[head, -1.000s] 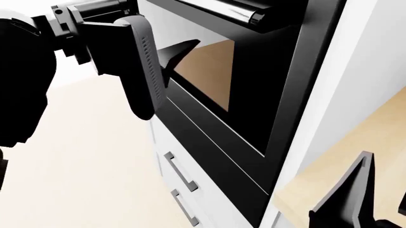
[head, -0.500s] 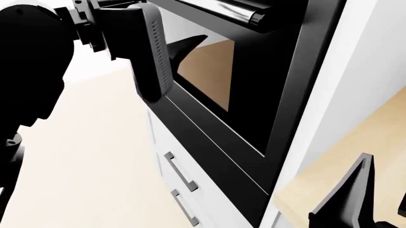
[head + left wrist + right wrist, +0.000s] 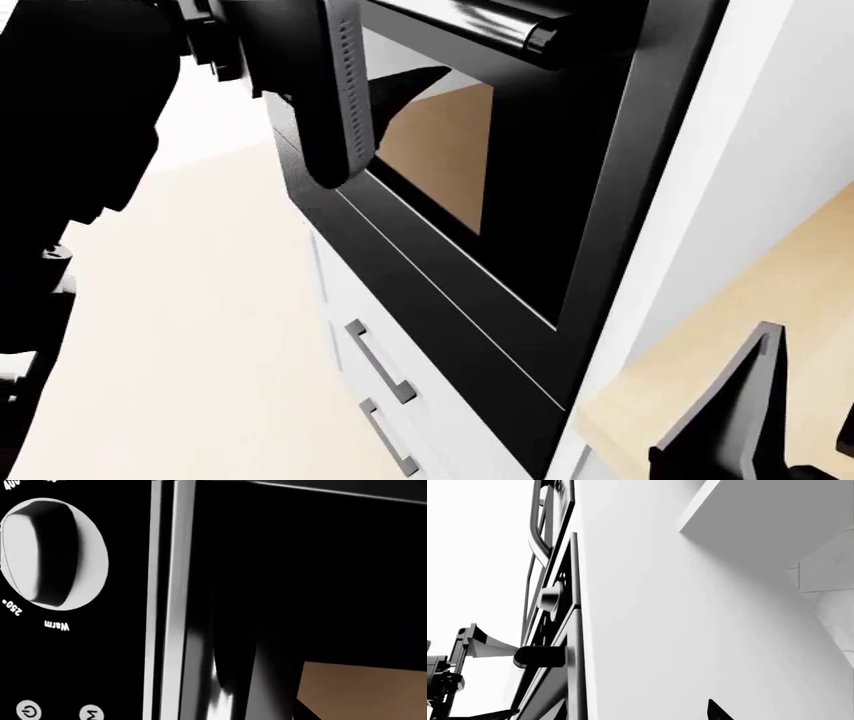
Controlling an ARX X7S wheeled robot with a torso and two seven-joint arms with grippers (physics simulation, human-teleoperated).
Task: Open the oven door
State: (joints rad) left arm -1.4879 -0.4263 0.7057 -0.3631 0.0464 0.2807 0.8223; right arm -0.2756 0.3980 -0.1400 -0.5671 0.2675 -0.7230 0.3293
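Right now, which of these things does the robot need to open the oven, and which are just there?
Part of the job:
oven door
door handle
left hand, near the door

Just there:
temperature knob
two white drawers with handles below the oven
right hand, low and away from the door

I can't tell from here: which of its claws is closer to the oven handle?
The left gripper, up at the oven door just below the handle. The right gripper hangs low, off beside the oven.

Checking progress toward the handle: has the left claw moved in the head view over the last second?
Yes. The left claw has risen and shifted right against the fixed oven door, closing on its handle.
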